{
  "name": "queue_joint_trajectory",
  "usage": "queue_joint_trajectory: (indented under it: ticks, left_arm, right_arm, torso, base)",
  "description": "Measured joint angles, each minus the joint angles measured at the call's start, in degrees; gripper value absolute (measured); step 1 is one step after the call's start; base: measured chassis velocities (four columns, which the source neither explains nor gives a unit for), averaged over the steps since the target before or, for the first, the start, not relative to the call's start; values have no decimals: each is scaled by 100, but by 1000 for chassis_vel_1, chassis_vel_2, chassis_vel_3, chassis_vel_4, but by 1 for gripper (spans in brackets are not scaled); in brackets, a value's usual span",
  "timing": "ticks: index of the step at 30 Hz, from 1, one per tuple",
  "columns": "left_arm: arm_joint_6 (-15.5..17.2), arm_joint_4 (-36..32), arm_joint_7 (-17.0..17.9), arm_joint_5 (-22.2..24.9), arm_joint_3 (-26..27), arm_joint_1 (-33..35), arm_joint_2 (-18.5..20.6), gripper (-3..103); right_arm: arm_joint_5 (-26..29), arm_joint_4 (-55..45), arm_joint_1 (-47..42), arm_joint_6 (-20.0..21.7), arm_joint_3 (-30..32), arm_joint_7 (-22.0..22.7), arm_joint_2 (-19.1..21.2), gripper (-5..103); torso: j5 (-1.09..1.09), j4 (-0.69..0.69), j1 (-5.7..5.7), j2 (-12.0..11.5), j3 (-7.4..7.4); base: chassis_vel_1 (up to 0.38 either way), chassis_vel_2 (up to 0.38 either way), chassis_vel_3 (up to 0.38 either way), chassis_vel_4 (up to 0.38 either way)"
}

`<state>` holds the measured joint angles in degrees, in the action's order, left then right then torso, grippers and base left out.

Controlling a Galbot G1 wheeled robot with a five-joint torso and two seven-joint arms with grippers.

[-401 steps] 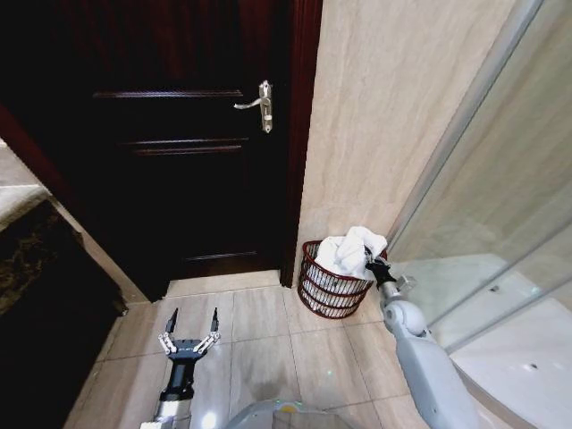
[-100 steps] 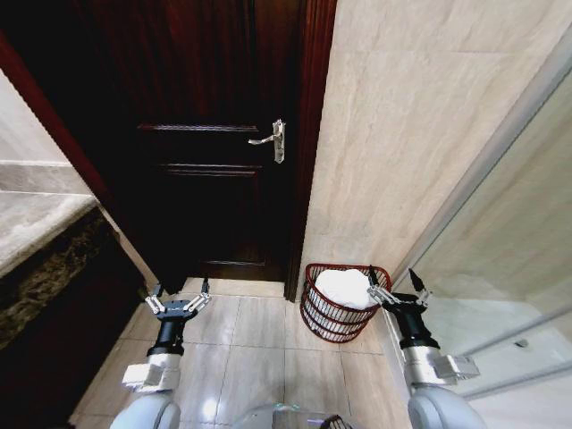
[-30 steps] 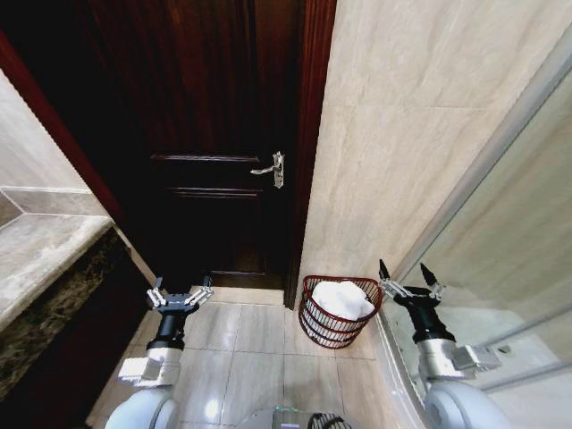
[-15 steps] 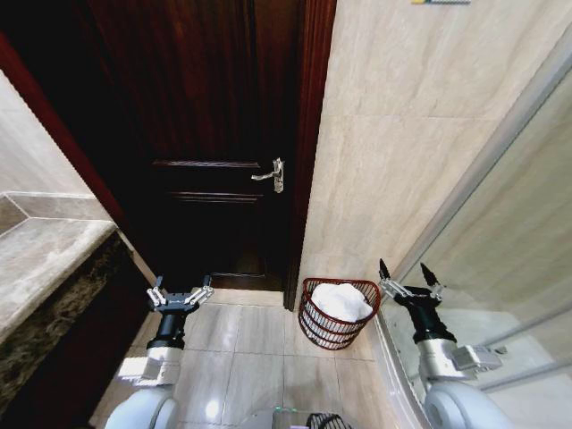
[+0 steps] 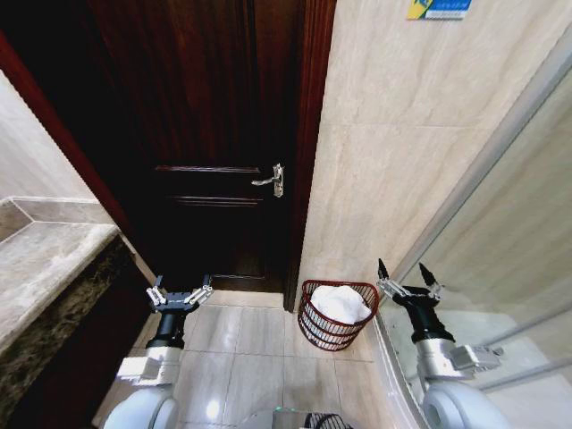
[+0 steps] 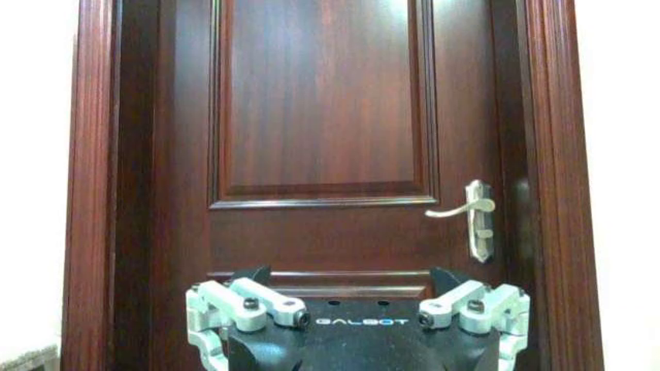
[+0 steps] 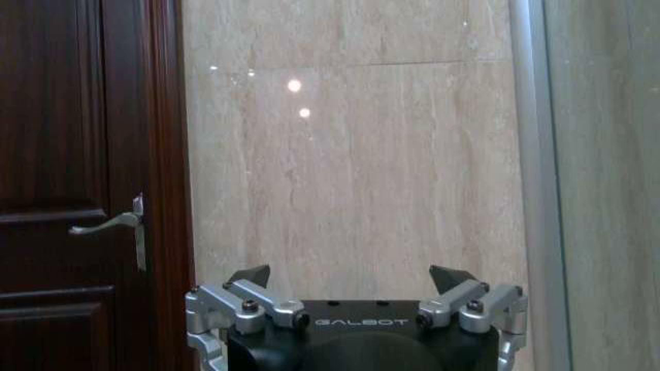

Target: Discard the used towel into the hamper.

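One hamper [image 5: 336, 315] stands at the lower centre of the head view, and one white towel [image 5: 340, 302] lies inside it. Two grippers are raised: the left gripper [image 5: 180, 294] at lower left and the right gripper [image 5: 405, 280] at lower right, each with two spread fingers. There is one dark wooden door [image 5: 206, 143] in the upper left, carrying one silver lever handle [image 5: 272, 179]. One small blue-and-yellow sign [image 5: 437, 9] sits at the top right edge.
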<state>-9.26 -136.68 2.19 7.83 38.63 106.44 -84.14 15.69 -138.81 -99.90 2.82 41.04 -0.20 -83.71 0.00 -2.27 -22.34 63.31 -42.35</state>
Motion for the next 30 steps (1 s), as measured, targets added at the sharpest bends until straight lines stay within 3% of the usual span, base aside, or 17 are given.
queue_joint_trajectory:
  ticks: [30]
  left_arm:
    - [13,-43,-2,-48,-31,-1,-99,100]
  right_arm:
    - [-13,-16,19,51,-64,64,8,100]
  torso:
    - [0,0,-410,912,-501]
  base:
    - [0,0,0,0]
